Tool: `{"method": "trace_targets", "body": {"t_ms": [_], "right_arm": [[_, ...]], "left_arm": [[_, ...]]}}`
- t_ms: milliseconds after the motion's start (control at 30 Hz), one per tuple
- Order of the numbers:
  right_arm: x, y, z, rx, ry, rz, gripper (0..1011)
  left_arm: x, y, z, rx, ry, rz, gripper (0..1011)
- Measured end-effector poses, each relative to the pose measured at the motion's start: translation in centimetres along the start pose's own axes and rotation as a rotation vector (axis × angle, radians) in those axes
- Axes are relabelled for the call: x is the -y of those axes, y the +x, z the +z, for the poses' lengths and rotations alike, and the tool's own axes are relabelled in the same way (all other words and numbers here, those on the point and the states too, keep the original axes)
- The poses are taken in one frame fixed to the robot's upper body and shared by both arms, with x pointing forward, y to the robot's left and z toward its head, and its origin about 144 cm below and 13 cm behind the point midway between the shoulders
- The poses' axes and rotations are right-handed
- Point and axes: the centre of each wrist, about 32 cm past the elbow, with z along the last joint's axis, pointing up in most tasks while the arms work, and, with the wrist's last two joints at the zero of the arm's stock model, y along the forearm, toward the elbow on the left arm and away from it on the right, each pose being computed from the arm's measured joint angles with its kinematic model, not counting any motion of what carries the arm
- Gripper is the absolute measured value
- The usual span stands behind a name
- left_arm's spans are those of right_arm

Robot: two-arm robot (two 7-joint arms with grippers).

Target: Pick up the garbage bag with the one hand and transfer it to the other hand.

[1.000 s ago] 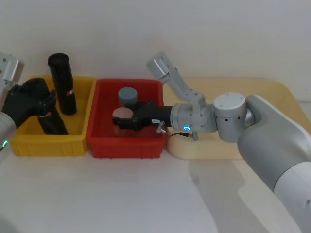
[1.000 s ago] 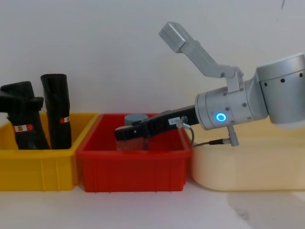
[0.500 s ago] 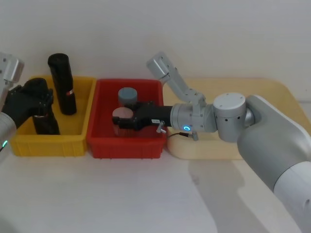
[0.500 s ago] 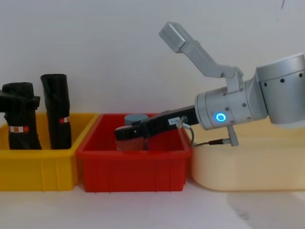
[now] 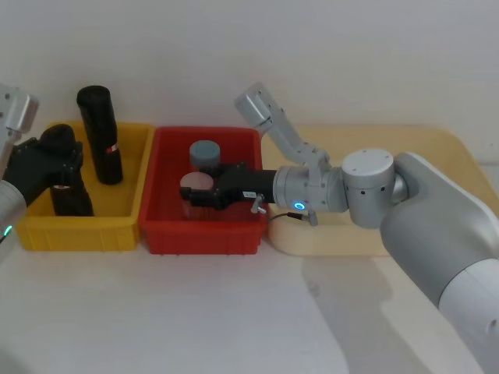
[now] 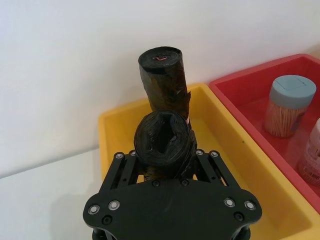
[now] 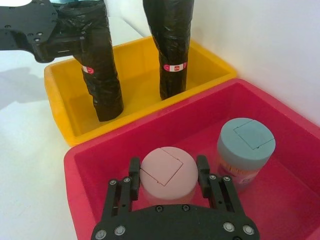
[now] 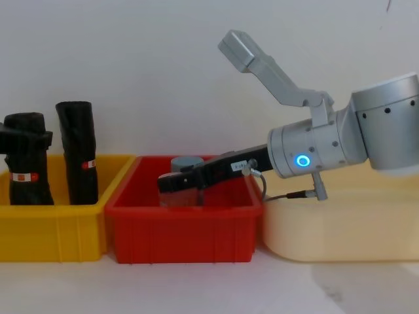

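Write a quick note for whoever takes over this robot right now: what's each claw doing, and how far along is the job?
The left gripper is closing on the garbage bag near its top.
The garbage bag stands upright, base down in the yellow bin, beside the taller black roll.
The right gripper sits low in the red bin at the pink-lidded jar, away from the bag.
Done: left gripper at the bag.
Left: finish the grasp, lift it out, bring the right gripper over, hand it across.
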Motion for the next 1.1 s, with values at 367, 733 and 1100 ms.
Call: {"method": "trace_targets", "body": {"t_ms": [367, 733, 1100], "right_arm": [[0.00, 0.00, -0.01, 0.000, 0.000, 0.000, 658], [0.00, 0.00, -0.02, -0.001, 0.000, 0.000, 658], [0.18, -0.09, 0.02, 0.003, 0.021, -0.003, 658]], "left_arm": [[0.00, 0.00, 0.00, 0.000, 0.000, 0.000, 366], [0.00, 0.00, 0.00, 0.000, 0.000, 0.000, 365], [-0.04, -0.02, 0.39, 0.011, -0.017, 0.002, 365]]}}
